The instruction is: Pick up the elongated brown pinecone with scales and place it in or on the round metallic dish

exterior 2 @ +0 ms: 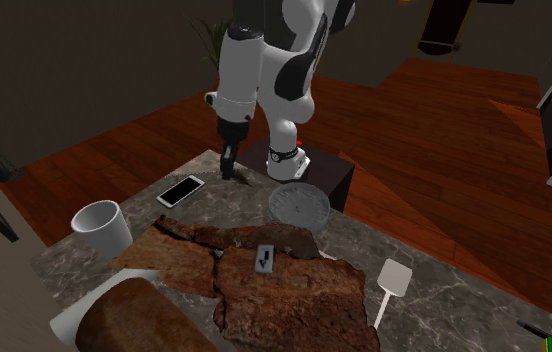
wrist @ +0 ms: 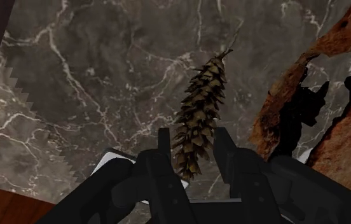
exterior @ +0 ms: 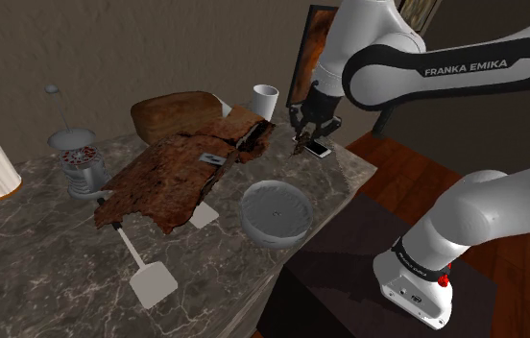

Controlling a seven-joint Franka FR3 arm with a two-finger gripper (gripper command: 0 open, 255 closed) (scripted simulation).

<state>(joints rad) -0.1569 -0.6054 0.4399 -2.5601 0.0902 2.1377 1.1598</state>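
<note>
Pinecone [wrist: 201,108] by phone [exterior: 318,150] – upper middle of shoulder view. Gripper [wrist: 193,135] squeezes its fat end. Light, stiff, scales may snap – hold gently, nearer middle. Dish [exterior: 273,230] lower centre.

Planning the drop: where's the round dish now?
In the shoulder view, the dish sits at the near edge of the counter, right of the brown slab.
</note>
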